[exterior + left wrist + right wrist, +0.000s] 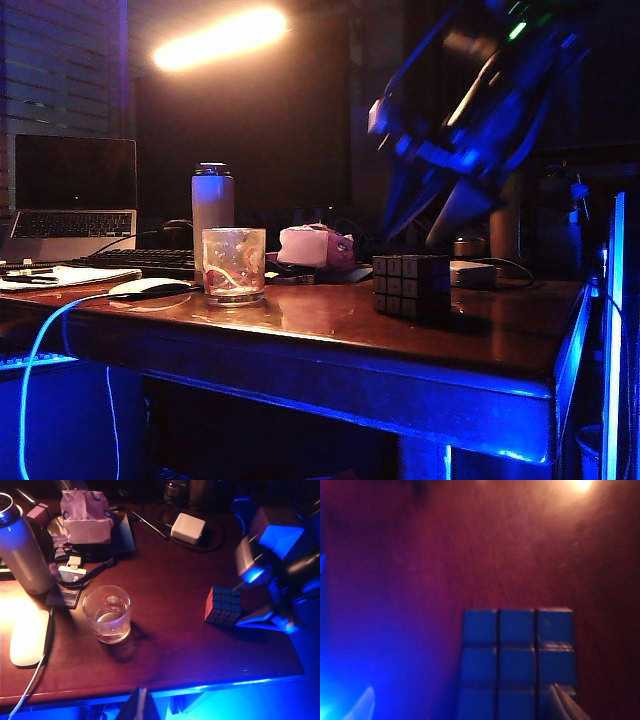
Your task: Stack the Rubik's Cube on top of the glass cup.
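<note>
The glass cup [233,264] stands upright on the dark wooden table [320,330], left of centre, with pinkish swirls showing through it. The Rubik's Cube [411,285] rests on the table to its right, a good gap away. My right arm [480,110] is a blur above the cube. In the right wrist view my right gripper [465,707] is open wide just over the cube [517,660]; one fingertip [565,705] overlaps the cube's edge, the other stays well off it. The left wrist view shows the glass [106,613], the cube [223,606] and my left gripper [141,705], shut and empty at the table's near edge.
A white bottle with a dark cap [212,215] stands just behind the glass. A white mouse [150,288] lies to its left, with a keyboard [140,260] and a laptop [70,200] beyond. A pink pouch [312,245] and a white charger [188,528] lie at the back.
</note>
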Tool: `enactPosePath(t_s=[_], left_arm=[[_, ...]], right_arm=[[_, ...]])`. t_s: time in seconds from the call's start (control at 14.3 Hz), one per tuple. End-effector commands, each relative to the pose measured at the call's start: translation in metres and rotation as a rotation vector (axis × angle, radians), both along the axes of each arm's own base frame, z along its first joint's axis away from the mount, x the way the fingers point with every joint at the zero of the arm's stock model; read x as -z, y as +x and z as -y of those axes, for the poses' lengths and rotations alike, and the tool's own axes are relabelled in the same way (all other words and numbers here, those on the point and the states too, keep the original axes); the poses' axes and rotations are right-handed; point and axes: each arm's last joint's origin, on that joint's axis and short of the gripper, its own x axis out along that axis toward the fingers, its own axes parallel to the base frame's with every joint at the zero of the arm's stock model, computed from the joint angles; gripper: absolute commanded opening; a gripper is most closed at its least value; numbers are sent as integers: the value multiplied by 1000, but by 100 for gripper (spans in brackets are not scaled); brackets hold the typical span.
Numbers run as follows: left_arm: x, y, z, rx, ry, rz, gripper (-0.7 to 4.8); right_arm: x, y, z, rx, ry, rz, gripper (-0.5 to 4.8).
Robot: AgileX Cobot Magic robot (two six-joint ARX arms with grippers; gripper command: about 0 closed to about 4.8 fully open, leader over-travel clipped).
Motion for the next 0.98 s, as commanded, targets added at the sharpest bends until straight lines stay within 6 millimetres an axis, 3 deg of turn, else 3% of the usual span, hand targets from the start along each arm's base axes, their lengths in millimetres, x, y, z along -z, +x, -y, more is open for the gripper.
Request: enactPosePath(t_s=[0.07, 0.77, 0.98], left_arm=[[-3, -1, 0, 5, -1, 18, -4], [-3, -1, 0, 5, -1, 16, -4], [-3, -1, 0, 5, -1, 15, -4]], right_arm=[[10, 11, -2, 36, -41, 46, 479], [38, 26, -6, 67, -87, 51, 479], [39, 25, -6, 91, -77, 27, 360]])
